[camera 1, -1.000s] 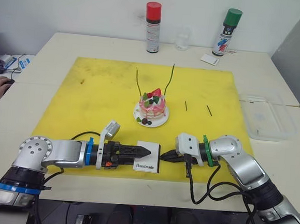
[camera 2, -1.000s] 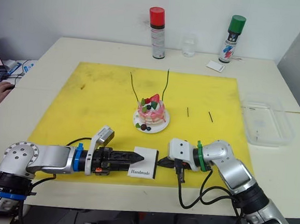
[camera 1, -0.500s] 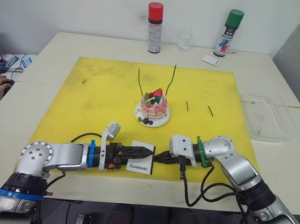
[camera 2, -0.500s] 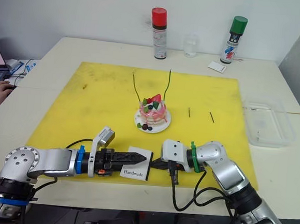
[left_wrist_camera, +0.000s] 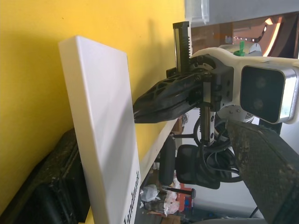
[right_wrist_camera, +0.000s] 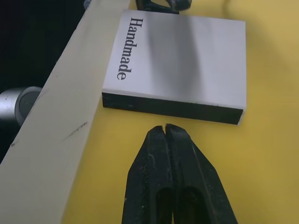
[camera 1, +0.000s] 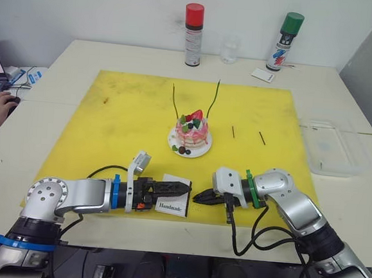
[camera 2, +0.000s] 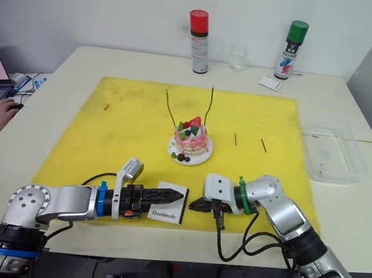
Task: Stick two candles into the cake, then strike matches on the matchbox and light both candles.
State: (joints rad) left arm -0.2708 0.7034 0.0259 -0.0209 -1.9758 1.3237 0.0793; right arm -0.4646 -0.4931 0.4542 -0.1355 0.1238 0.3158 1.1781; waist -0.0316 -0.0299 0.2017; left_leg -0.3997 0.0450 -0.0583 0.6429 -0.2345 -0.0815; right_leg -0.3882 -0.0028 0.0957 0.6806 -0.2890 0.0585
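The clear plastic tray [camera 1: 332, 149] lies well out beyond my right arm, off the yellow mat [camera 1: 110, 114]; whether anything sits in it I cannot tell. Beside my left gripper [camera 1: 181, 189], the matchbox [camera 1: 174, 204] lies flat near the mat's near edge; one of my left fingers [left_wrist_camera: 56, 186] lies under it and the other above it, wide open, so I do not grip it. My right gripper [camera 1: 197, 197] has its fingers pressed together on nothing, tips just short of the box's black strip. Ahead of both grippers stands the cake [camera 1: 190, 132] with two candles [camera 1: 174, 99] stuck in it. Two matches [camera 1: 233, 131] lie ahead of my right gripper, with bare mat between.
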